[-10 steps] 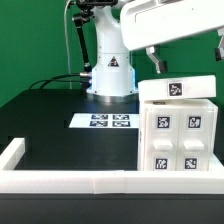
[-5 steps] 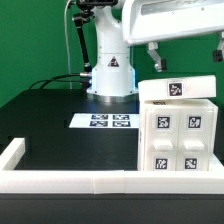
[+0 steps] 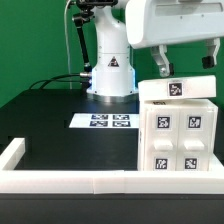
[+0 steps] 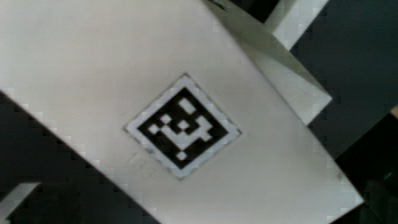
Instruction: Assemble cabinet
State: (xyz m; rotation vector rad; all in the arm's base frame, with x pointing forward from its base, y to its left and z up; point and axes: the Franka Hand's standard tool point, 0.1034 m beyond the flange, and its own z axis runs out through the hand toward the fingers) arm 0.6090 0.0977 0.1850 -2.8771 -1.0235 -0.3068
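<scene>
The white cabinet [image 3: 178, 125] stands on the black table at the exterior view's right, with black-and-white tags on its top and front. A smaller white tagged panel lies on its top [image 3: 177, 89]. My gripper [image 3: 185, 63] hangs just above the cabinet's top with its two fingers [image 3: 160, 65] spread wide and nothing between them. The wrist view is filled by a white cabinet panel [image 4: 160, 90] carrying one tag [image 4: 183, 125], seen close up. The fingertips show dimly at its bottom corners.
The marker board [image 3: 104, 122] lies flat on the table in front of the arm's base [image 3: 110, 75]. A low white rim [image 3: 60, 181] edges the table's front and the exterior view's left. A black cable runs along the far left.
The hand has turned a lot above the cabinet, and its fingers have come slightly lower toward the top. The cabinet has not moved.
</scene>
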